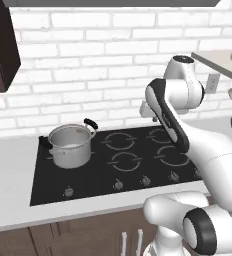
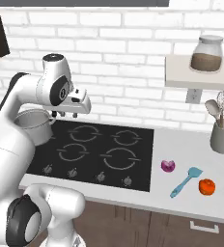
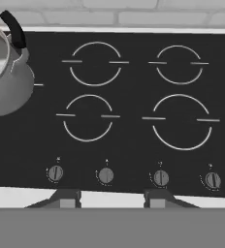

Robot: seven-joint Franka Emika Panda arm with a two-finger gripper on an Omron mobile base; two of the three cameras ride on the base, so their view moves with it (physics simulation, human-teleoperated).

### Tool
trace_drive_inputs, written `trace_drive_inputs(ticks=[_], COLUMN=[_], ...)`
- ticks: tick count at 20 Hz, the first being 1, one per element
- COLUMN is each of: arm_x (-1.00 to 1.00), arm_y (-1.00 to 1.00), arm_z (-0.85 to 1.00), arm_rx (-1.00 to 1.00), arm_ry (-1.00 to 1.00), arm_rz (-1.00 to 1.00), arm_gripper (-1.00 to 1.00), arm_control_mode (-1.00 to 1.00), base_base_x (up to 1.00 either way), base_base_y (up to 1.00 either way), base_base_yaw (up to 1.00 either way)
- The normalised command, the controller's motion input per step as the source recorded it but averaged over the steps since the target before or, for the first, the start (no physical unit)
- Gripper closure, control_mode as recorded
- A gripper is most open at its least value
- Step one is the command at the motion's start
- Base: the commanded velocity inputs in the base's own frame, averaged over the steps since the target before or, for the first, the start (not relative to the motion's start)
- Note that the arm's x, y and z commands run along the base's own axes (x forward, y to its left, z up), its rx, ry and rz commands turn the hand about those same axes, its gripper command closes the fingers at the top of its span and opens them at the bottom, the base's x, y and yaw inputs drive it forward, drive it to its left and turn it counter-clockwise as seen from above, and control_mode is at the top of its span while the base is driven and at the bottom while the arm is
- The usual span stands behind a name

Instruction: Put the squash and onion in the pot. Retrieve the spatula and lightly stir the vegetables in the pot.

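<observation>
The steel pot [image 1: 70, 145] stands on the far-left burner of the black cooktop [image 1: 133, 170]; the hand view catches it at its left edge [image 3: 5, 77]. On the counter to the right of the cooktop lie the magenta onion [image 2: 168, 166], the teal spatula [image 2: 186, 181] and a small orange-red round squash [image 2: 206, 186]. My gripper [image 2: 64, 115] hangs above the cooktop's middle, well to the right of the pot [image 2: 34, 124]. It is open, with nothing between its tips [image 3: 109, 199], and it points down at the burners and knobs.
A grey utensil holder [image 2: 223, 137] with pale spoons and a whisk stands at the back right under a wall shelf [image 2: 186, 77] that carries a glass jar [image 2: 207, 54]. A dark upper cabinet [image 1: 0, 45] hangs at the left. A brick wall backs the counter.
</observation>
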Motion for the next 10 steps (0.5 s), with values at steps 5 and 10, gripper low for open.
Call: trace_drive_inputs(ticks=[5,10], arm_x=[0.00,0.00], arm_y=[0.00,0.00], arm_z=[0.00,0.00], arm_rx=[0.00,0.00], arm_ry=[0.00,0.00], arm_rz=[0.00,0.00], arm_gripper=[-1.00,-1.00], arm_control_mode=[1.00,1.00], base_base_x=[0.00,-0.01], base_base_y=[-0.35,-0.95], base_base_yaw=[0.02,0.00])
